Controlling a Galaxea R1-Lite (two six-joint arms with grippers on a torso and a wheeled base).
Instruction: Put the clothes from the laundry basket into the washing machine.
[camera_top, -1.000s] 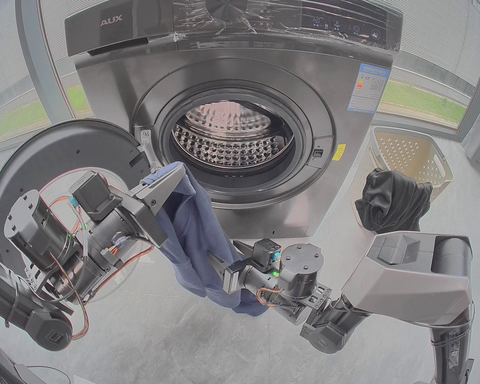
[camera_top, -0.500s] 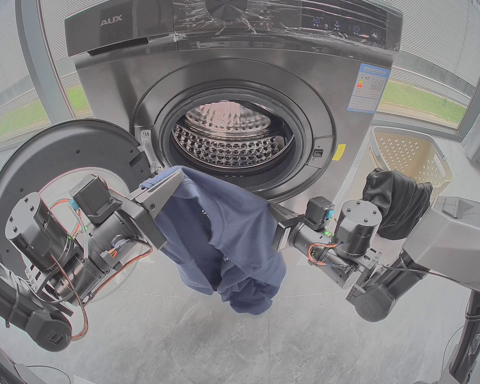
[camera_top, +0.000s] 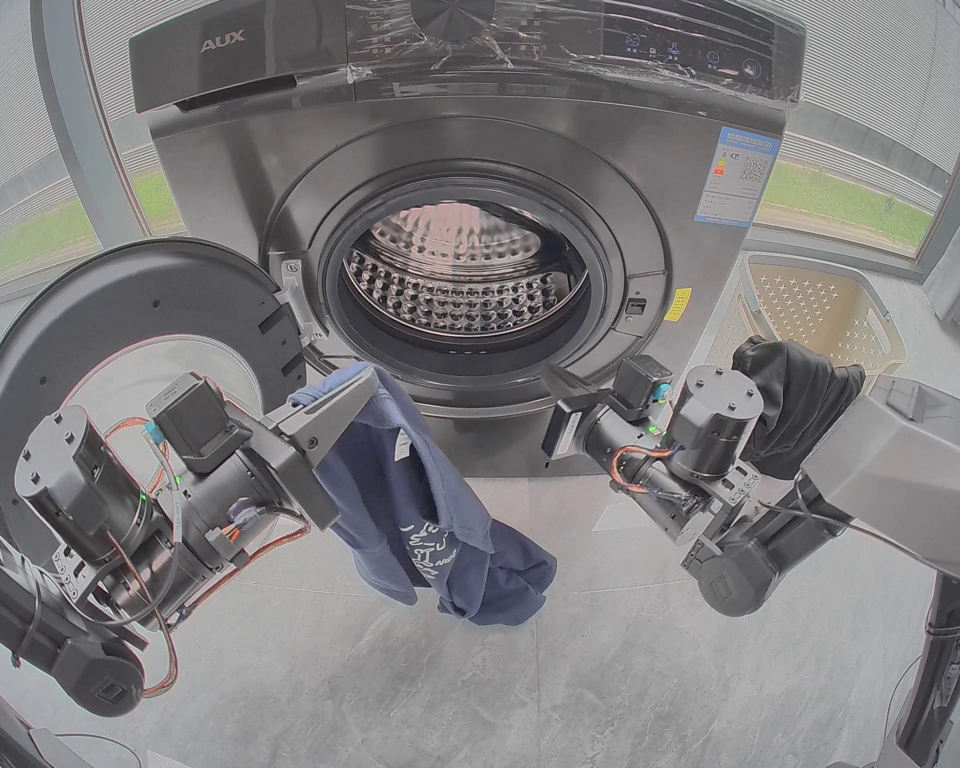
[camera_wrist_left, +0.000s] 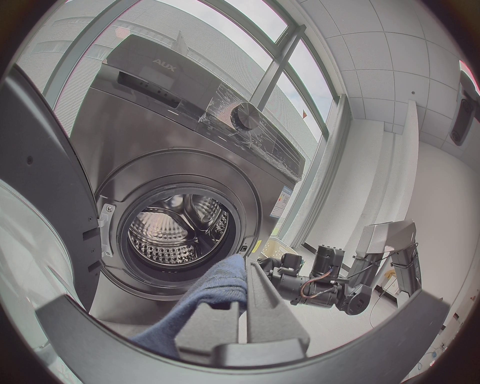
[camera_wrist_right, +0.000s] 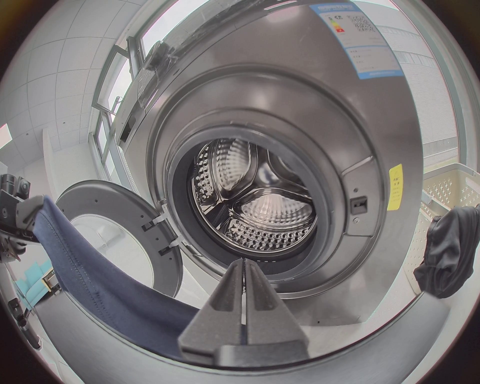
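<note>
A lab-like test room: a washing machine (camera_top: 470, 120) stands on grey floor tiles (camera_top: 520, 690) before tall windows (camera_top: 860, 150), under a panelled ceiling (camera_wrist_left: 400, 45).

Bright, even daylight comes through the windows (camera_top: 870, 190) behind the washing machine (camera_top: 230, 190), so shadows on the pale floor (camera_top: 560, 690) are soft and faint. Glare glints off the steel drum (camera_top: 455, 255) and the wrinkled plastic film (camera_top: 520, 40) over the control panel. Both wrist views bend strongly toward their edges, with dark corners, so the straight window frames (camera_wrist_left: 277, 70) curve; the head view bows lines more mildly.
</note>
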